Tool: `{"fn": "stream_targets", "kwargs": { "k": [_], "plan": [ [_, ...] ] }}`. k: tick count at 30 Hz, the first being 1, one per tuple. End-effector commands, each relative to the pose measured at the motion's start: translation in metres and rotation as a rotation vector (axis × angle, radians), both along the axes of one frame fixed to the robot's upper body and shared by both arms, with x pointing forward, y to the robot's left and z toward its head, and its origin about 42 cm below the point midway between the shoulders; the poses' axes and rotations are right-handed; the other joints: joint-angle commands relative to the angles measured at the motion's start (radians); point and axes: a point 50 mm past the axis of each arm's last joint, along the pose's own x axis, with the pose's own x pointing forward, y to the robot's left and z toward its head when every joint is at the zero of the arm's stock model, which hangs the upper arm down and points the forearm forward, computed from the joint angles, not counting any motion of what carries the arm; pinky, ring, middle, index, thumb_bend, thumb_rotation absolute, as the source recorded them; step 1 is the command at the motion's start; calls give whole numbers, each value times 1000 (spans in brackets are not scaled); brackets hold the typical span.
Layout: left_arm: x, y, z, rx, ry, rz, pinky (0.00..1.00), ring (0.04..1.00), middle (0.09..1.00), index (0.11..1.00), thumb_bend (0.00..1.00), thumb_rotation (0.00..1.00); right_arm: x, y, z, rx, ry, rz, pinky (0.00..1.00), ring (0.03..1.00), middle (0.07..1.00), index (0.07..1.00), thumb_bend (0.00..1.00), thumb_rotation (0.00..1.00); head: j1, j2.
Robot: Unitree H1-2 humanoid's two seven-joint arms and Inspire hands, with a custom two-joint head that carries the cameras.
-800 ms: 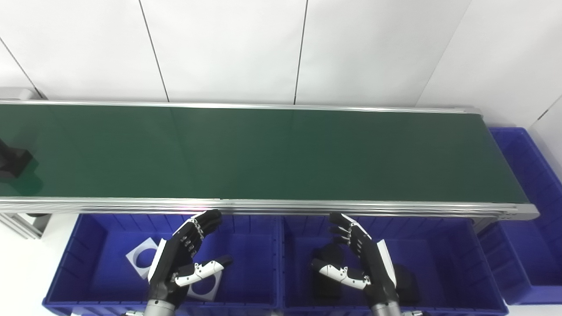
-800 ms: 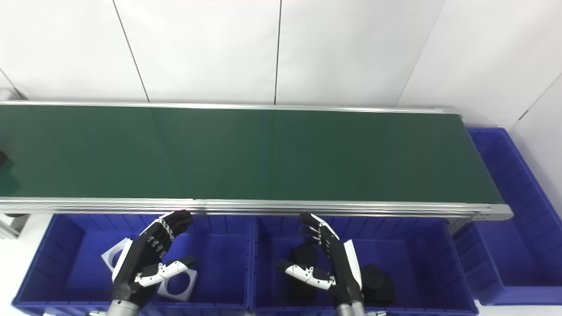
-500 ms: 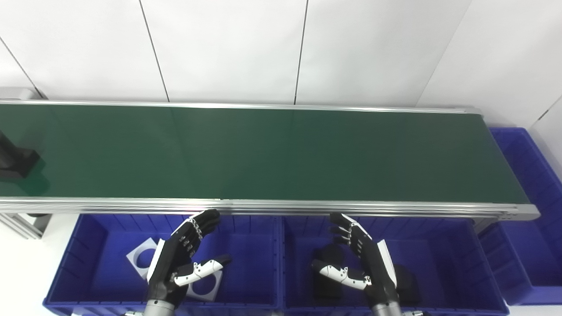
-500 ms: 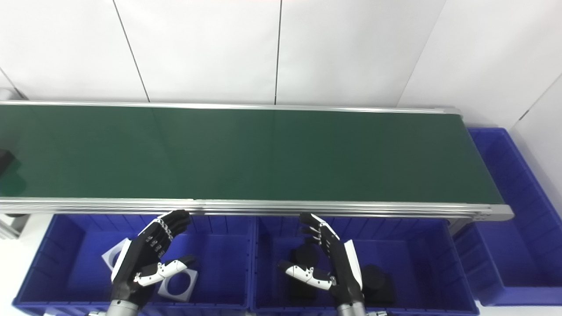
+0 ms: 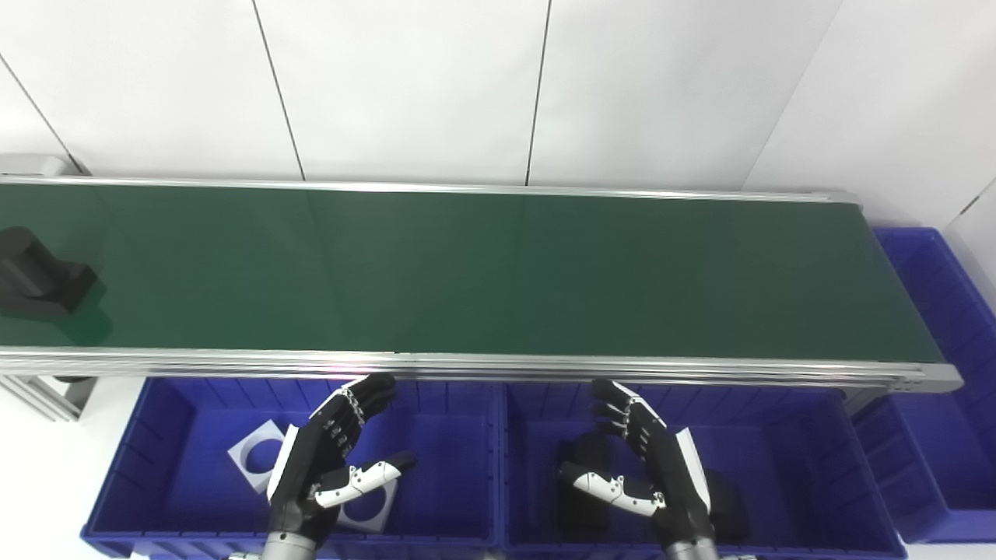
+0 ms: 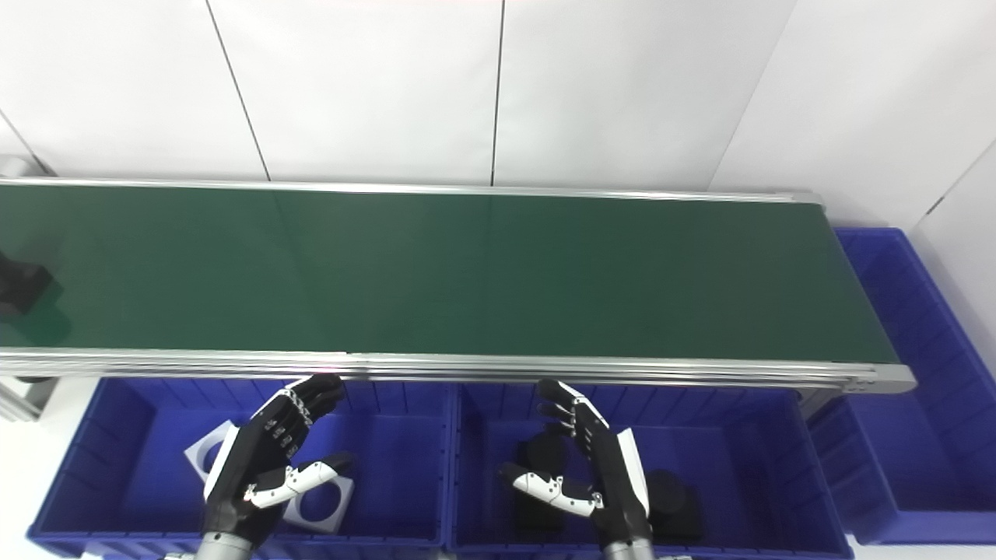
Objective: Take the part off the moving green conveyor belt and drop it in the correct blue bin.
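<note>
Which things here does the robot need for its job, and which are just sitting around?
For the job:
black blocky part
green conveyor belt
blue plastic bins
left hand
right hand

Just there:
white wall panels

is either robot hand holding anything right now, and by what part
Nothing is held. The left robot hand and right robot hand hover open over the blue bins; the black part rides untouched on the green conveyor belt.

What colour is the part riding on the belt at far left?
Black. The part shows best in the left eye view, sitting on the green belt.
</note>
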Motion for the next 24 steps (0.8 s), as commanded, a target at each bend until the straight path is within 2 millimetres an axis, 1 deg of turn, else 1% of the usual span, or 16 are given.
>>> {"fn": "stream_targets", "kwargs": {
  "k": [1, 7, 24],
  "plan": [
    [5, -6, 12, -6, -67, -7, 860, 797, 798, 738, 628, 0, 3, -2, 14, 3, -96, 9, 688, 765, 811, 800, 692, 142, 1, 1],
    [5, -9, 13, -8, -62, -10, 857, 791, 792, 737, 618, 0, 2, -3, 14, 1, -94, 7, 690, 765, 812, 796, 686, 129, 4, 3],
    [5, -6, 14, -5, -60, 2, 851, 794, 790, 737, 622, 0, 2, -2, 14, 1, -96, 10, 690, 767, 813, 796, 684, 110, 10, 4]
  ]
}}
